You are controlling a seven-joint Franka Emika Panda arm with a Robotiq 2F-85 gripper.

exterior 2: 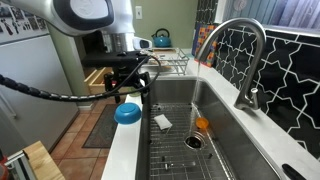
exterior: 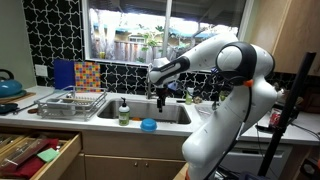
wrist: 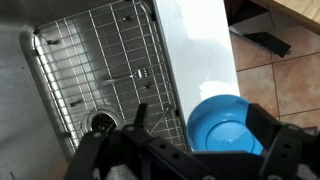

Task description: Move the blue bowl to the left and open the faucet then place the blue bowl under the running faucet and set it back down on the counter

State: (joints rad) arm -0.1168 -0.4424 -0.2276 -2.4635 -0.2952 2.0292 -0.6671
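Observation:
The blue bowl [exterior: 148, 125] sits on the narrow front strip of the pale counter [exterior: 172, 128], in front of the sink; it also shows in an exterior view [exterior 2: 127, 113] and in the wrist view [wrist: 225, 126]. My gripper [exterior 2: 131, 84] hangs open a little above the bowl and holds nothing. In the wrist view its two dark fingers [wrist: 203, 125] stand on either side of the bowl. In an exterior view the gripper [exterior: 160, 84] is over the sink's front. The dark-grey faucet [exterior 2: 246, 58] stands at the far side of the sink, apart from the gripper.
A wire grid lines the steel sink basin [exterior 2: 185, 140], with a white item [exterior 2: 163, 122] and an orange item [exterior 2: 203, 125] in it. A soap bottle [exterior: 124, 110], a dish rack [exterior: 70, 100], a kettle [exterior: 8, 86] and an open drawer [exterior: 35, 155] are nearby.

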